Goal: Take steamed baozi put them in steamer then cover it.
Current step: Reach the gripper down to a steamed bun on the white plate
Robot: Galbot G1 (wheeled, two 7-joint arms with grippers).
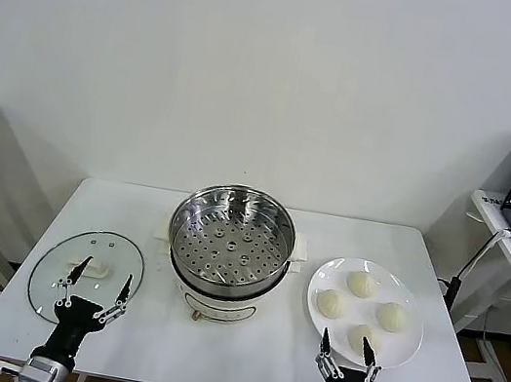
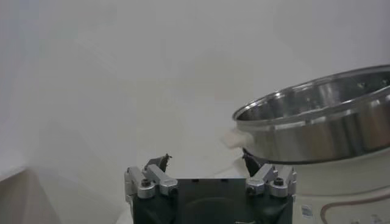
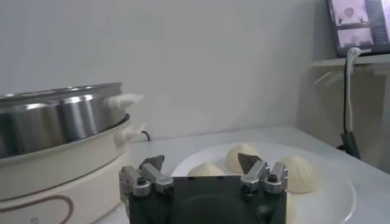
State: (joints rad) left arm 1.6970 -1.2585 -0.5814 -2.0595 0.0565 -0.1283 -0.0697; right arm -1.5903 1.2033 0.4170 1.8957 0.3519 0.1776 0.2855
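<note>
Nearest my head camera are the two grippers, both low at the front edge of the tabletop (image 1: 234, 370). The left gripper (image 1: 98, 284) sits at about seven o'clock with its fingers spread wide and empty, tips over the middle and right side of the cover (image 1: 85, 275). The right gripper (image 1: 347, 346) sits at about five o'clock, fingers likewise spread with nothing between them, tips at the near edge of the white plate (image 1: 404, 361).

The steamer (image 1: 231, 241) stands at the centre of the tabletop, open, its perforated tray bare. The four steamed baozi (image 1: 363, 311) lie on the plate at three o'clock of the steamer, close together; none is in the steamer yet.

I judge the buns soft and light, with smooth skins that dent easily, so I would take each across its widest part from above, fingers closing gently and only enough to lift. The cover looks like glass, heavier, slippery and breakable; its white handle (image 1: 91, 268) at the centre is the one sensible hold.

From the right wrist camera I make out only three buns (image 3: 242, 157); the gripper body hides the rest. The left wrist camera shows the steamer's wall (image 2: 317, 125) but not the cover. The nearest bun is partly behind the right fingers in the head view.
</note>
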